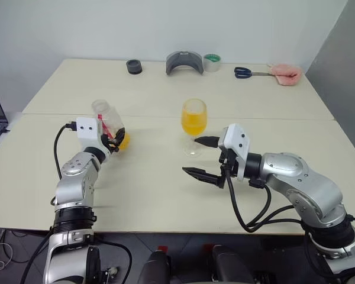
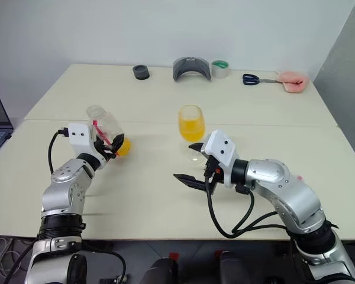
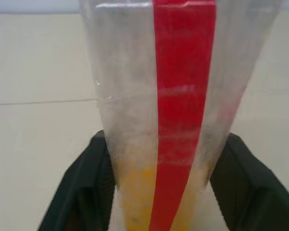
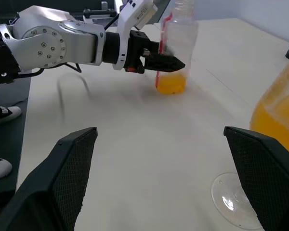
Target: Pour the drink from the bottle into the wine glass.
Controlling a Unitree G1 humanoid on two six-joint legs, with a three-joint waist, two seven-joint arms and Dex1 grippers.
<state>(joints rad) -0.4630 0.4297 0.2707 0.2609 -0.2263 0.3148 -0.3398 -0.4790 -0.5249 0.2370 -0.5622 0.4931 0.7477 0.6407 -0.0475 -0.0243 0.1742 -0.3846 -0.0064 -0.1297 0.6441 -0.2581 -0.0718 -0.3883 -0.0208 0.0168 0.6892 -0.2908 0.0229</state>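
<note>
Nearest the robot, the right pincer hangs released over the desk, its two black fingers spread wide and holding nothing, its tips pointing left across the desk, the foot of the wine glass just beyond it. The glass stands upright near the middle of the desk, stem vertical, bowl filled a good way up with the drink. Judged from that, the pour itself is done.

To the left and about as far out, the left pincer flanks the lower part of the bottle. The left wrist view shows the two black fingers on either side of the clear body, with the red label strip running along its length. Whether they press the plastic or have just let go I cannot tell; the fingers sit right at the walls, so it may be either. The bottle looks set base-down on the desk, or very nearly so. Its long axis runs roughly upright with a lean up and away to the left in the head views, and the open neck is uppermost. A small orange remnant sits in its base.

What is left, in my reading, is only to free the bottle and draw both arms back.

Far off, at the desk's back edge, lie scissors and a roll of tape.
</note>
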